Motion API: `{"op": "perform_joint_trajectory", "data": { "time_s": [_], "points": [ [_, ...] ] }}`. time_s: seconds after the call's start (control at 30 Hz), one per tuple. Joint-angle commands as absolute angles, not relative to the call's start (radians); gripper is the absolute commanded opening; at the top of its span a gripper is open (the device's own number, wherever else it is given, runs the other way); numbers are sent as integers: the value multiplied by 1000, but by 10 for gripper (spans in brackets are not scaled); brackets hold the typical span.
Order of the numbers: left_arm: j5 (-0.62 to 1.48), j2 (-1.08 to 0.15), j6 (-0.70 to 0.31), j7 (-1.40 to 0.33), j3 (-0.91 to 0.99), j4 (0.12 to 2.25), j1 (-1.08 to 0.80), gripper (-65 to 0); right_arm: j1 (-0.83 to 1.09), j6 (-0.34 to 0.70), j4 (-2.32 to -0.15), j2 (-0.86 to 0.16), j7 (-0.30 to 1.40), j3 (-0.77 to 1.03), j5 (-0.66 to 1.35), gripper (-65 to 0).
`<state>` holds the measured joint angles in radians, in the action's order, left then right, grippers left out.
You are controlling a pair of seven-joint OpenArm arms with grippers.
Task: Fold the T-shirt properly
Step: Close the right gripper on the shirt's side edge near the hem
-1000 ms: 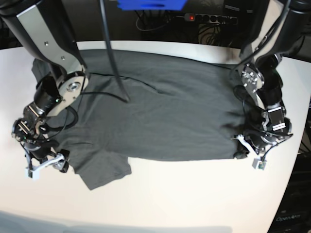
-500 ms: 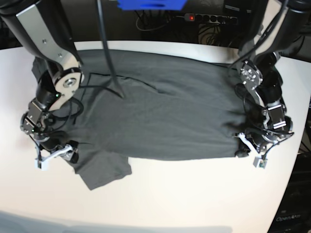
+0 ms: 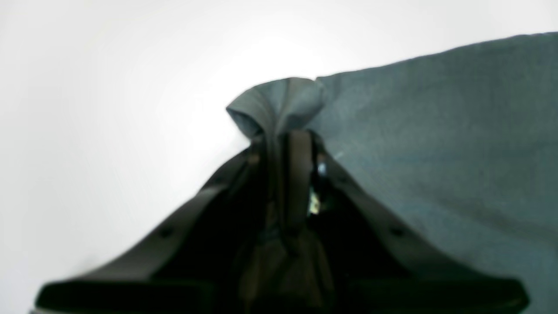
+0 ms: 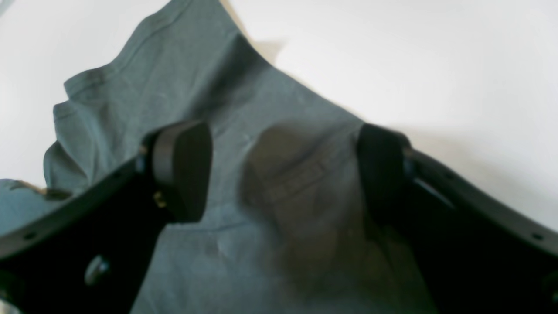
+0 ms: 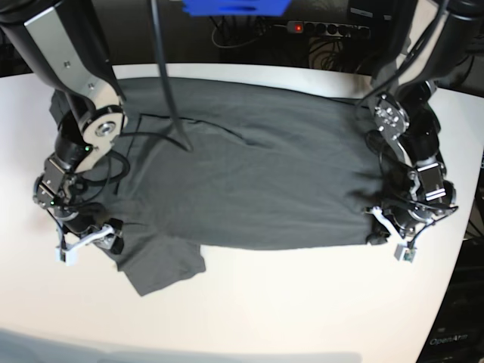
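Observation:
The dark grey T-shirt (image 5: 257, 174) lies spread flat on the white table (image 5: 302, 302), one sleeve (image 5: 162, 268) sticking out at the front left. In the base view my left gripper (image 5: 386, 243) sits at the shirt's front right corner. The left wrist view shows this gripper (image 3: 283, 135) shut on a bunched fold of the T-shirt (image 3: 436, 131). My right gripper (image 5: 92, 243) is at the shirt's left edge beside the sleeve. In the right wrist view it (image 4: 281, 168) stands open just over the T-shirt's (image 4: 183, 87) cloth, nothing between its fingers (image 4: 183, 170).
A black cable (image 5: 170, 76) hangs down over the shirt's back left part. Behind the table are a power strip (image 5: 329, 29) and a blue object (image 5: 234, 6). Bare white table runs along the front, and its right edge is close to my left arm.
My right gripper has shifted a little to the right in the base view, onto the shirt's edge by the sleeve. The left gripper keeps its pinch and barely moved.

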<state>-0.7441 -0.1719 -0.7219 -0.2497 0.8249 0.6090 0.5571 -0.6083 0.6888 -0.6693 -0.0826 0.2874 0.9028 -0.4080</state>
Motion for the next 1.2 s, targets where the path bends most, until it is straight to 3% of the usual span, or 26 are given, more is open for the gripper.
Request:
{"op": "perform_joint_trajectory", "data": {
  "time_s": [0.0,0.27,0.53,0.67,0.97,1.03,1.17],
  "points": [
    [-863,-182,-698,-410,826,596,529,-579,-627,698,-677,-90,277,898,-390,-142],
    [-863,-180,-698,-409,826,596,529,-579,-604,698,-676,-87,312,885,-395,-142],
    [-863,-182,-698,-409,826,596,529,-579,-567,697,-679,-91,435,704,-395,-142],
    [-863,-182,-698,-409,826,596,529,-579,-547,624,-679,-93,470,633,-395,-142],
    [-863,-182,-698,-409,826,596,529,-579,-529,622,-679,-93,475,599,-395,-149],
    [-863,-182,-698,-409,826,596,529,-579,-529,622,-679,-93,476,599,-395,-199],
    [-863,-182,-698,-409,826,596,529,-579,-529,622,-679,-93,476,605,-395,-383]
  ]
}}
